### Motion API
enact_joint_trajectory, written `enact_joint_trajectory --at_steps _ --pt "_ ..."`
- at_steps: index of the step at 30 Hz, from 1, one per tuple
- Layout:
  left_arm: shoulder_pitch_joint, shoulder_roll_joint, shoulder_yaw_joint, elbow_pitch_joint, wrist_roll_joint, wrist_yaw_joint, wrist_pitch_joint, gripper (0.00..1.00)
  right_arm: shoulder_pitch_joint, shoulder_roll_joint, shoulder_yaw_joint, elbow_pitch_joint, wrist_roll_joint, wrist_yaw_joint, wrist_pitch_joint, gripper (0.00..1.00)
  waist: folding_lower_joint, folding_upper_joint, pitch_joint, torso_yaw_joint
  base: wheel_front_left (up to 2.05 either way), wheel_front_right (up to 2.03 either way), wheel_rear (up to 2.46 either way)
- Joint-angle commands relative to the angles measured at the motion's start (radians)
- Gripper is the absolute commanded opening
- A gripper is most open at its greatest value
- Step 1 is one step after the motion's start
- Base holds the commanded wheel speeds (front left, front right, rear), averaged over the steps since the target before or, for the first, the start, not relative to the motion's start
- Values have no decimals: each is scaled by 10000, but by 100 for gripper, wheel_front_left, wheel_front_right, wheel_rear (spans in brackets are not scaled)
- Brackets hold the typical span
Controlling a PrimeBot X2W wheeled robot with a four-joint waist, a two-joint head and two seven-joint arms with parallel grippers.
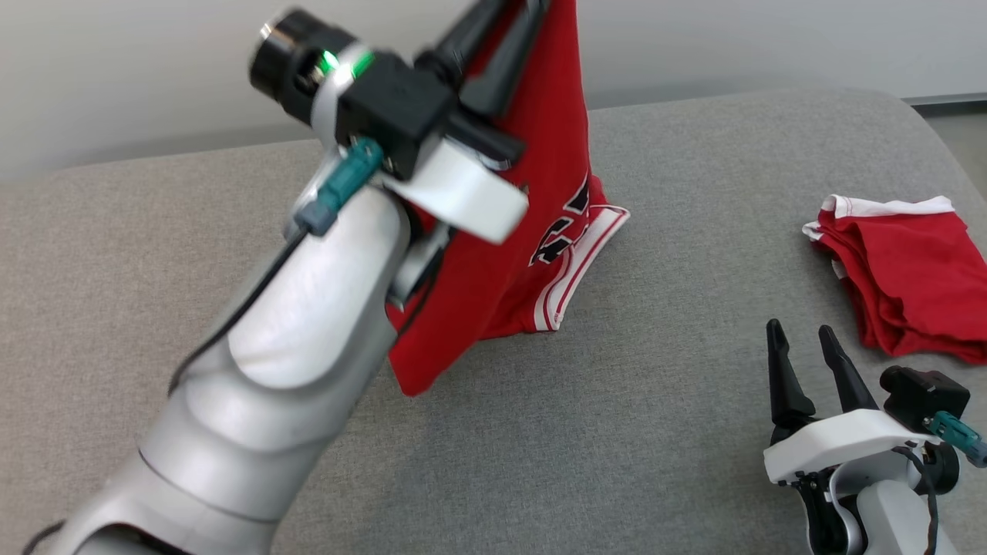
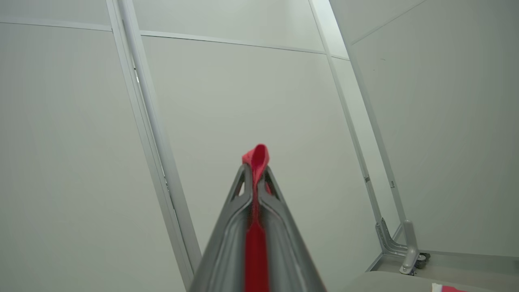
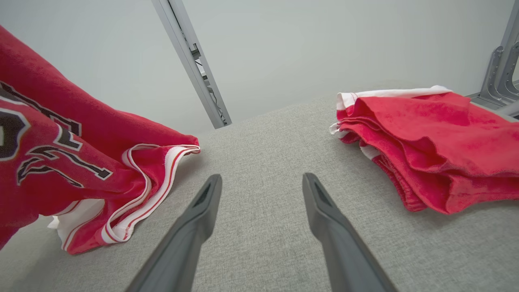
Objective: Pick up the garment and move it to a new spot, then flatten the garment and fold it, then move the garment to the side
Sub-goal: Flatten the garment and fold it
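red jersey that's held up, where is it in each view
Head view: red jersey hangs top centre, behind the left forearm.
Left wrist view: jersey is a thin strip in the shut left pincer, bottom centre.
Right wrist view: jersey at left edge, black lettering showing.
Shared landmark: folded red pile, to its right.

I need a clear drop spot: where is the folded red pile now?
In the head view the pile lies at the right of the grey cushion, just beyond the right hand, apart from the hanging jersey.
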Motion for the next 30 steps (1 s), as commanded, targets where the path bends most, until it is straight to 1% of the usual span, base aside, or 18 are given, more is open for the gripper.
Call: enact_joint_trajectory --at_steps 1,2,3,5,10,13,15,19,22,23,24,25,26,30 --pt "-372 61 114 326 -60 229 5 0 -36 -48 49 -30 101 1 -48 100 0 -1 120 -17 0 0 0" --pt "-548 69 221 680 -67 355 5 0 -89 -47 79 -46 142 1 -48 100 0 -1 203 -35 0 0 0" --pt "-548 69 221 680 -67 355 5 0 -89 -47 79 -46 142 1 -48 100 0 -1 203 -35 0 0 0" --pt "-849 132 479 1347 87 499 5 0 -194 -50 124 -75 192 1 -48 100 0 -1 377 -75 0 0 0" --pt "-659 846 1507 2756 9 779 5 0 -312 -50 184 -159 250 1 -48 100 0 -1 849 -125 0 0 0" --pt "-464 1371 2211 3109 -8 970 2 0 -438 -52 107 -201 122 1 -48 100 0 -1 1116 -108 0 0 0" --pt "-366 1651 2658 3078 16 1098 4 0 -429 -50 20 -204 51 1 -47 100 0 -1 1250 -40 0 0 0" --pt "-20 1968 3219 3233 108 1067 5 0 -518 -47 3 -176 -51 1 -47 100 0 -1 1421 123 0 0 0" --pt "170 2010 3444 3475 176 978 4 0 -615 -52 144 -161 -66 1 -49 100 0 -1 1491 211 0 0 0" --pt "248 1992 3527 3557 167 957 4 4 -661 -55 227 -159 -63 1 -47 100 0 -1 1518 233 0 0 0" --pt "341 1963 3602 3623 202 981 4 34 -705 -53 318 -142 -28 1 -49 100 0 -1 1540 252 0 0 0" --pt "451 1913 3672 3690 232 992 4 92 -743 -48 423 -118 9 1 -47 100 0 -1 1557 269 0 0 0" --pt "555 1829 3716 3746 255 974 4 100 -791 -48 521 -104 22 1 -49 100 0 -1 1566 287 0 0 0" --pt "1018 1537 3929 3737 360 924 4 100 -866 -56 741 -93 106 1 -49 100 0 -1 1519 394 0 0 0"
